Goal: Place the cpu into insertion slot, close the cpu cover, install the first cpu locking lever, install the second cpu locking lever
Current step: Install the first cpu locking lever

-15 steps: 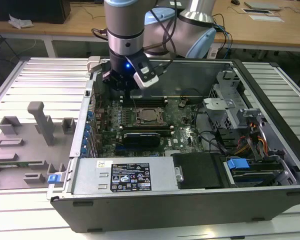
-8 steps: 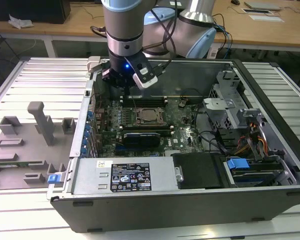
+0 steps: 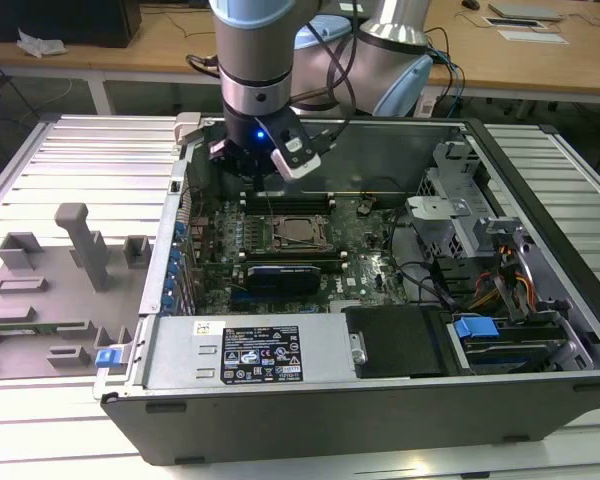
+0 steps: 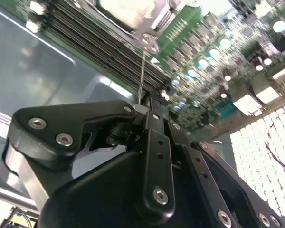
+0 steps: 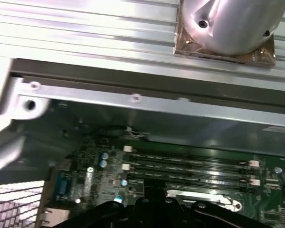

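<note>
Gripper (image 4: 147, 103): fingers pinched narrow on the thin locking lever (image 4: 142, 71), just beyond the socket's far edge.
Cpu (image 3: 300, 233): seated in the insertion slot (image 3: 276, 240), mid-motherboard (image 3: 365, 250).
Cpu cover (image 4: 133, 29): lying flat around the chip.

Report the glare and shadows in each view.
Exterior view: even room light, a blue lamp glowing on the arm. Second wrist view: glare whitens the cpu and the ribbed table; the gripper is dark. First wrist view: table bright, case interior shadowed.
</note>
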`<action>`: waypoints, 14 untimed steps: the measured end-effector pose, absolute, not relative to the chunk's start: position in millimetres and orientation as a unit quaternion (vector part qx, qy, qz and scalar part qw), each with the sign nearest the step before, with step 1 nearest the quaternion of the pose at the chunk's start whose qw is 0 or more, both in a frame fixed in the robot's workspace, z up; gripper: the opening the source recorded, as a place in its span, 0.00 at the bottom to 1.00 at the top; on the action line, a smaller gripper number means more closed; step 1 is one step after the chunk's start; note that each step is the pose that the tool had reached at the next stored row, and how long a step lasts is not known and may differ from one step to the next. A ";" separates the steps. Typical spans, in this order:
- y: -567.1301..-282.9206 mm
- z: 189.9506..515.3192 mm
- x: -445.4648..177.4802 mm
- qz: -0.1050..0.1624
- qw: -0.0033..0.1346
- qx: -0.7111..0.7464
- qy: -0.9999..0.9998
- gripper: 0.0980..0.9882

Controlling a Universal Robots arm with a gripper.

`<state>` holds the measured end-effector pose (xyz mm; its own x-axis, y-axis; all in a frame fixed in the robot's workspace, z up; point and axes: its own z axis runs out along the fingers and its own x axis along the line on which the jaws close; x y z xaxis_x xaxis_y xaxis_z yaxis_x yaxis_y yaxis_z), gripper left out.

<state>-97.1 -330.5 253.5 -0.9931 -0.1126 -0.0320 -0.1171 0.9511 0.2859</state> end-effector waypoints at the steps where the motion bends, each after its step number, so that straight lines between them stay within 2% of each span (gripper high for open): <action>1: -330.5 253.5 -93.4 0.145 0.008 -0.058 0.988 0.01; 9: -330.5 252.4 -56.1 0.144 0.010 -0.059 0.988 0.01; 11: -330.5 252.0 -56.1 0.142 0.022 -0.060 0.988 0.01; 12: -330.5 251.7 -56.8 0.141 0.035 -0.062 0.987 0.01; 14: -330.5 251.2 -58.8 0.140 0.052 -0.065 0.987 0.01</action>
